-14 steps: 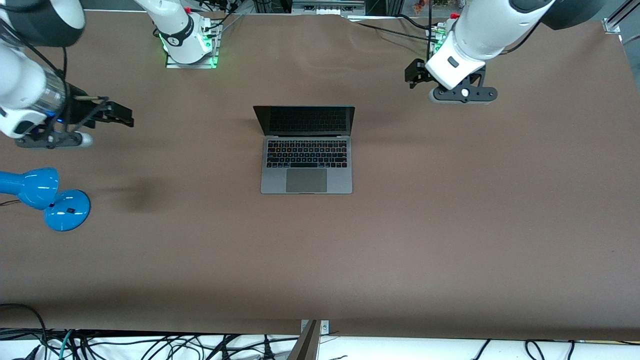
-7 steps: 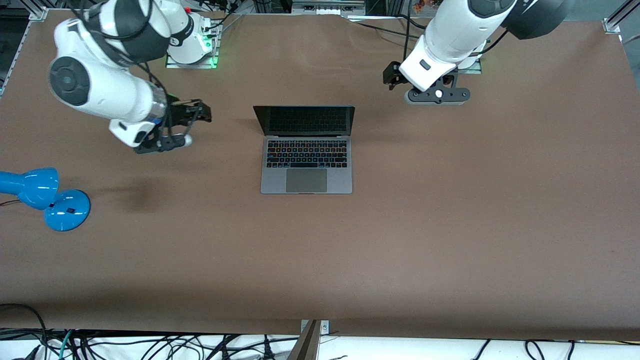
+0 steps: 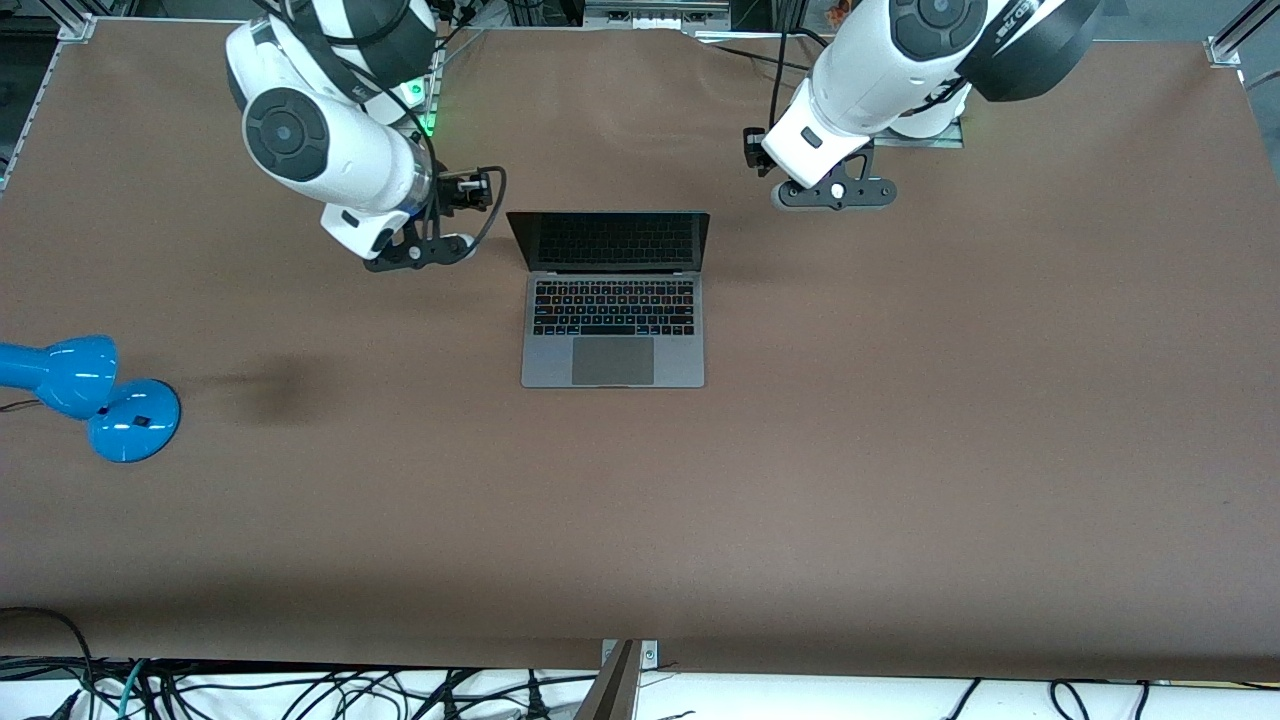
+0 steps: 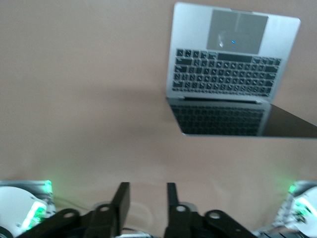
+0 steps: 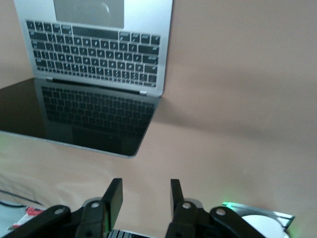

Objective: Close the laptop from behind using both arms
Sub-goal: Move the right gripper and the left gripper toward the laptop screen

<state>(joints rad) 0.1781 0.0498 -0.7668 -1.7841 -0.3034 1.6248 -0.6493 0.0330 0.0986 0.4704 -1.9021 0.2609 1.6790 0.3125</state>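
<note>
Trouble comes if my left gripper (image 4: pixel 147 198) and right gripper (image 5: pixel 144 198), both part-open and empty, push the laptop (image 3: pixel 612 300) lid unevenly, skidding or twisting it.

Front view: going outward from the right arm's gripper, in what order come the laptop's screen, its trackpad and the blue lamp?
From the right gripper, beside the screen toward the right arm's end of the table:
1. Laptop screen, upright, right beside it.
2. Trackpad, on the laptop's base, nearer the front camera.
3. Blue lamp, at the table's edge, at the right arm's end.
</note>
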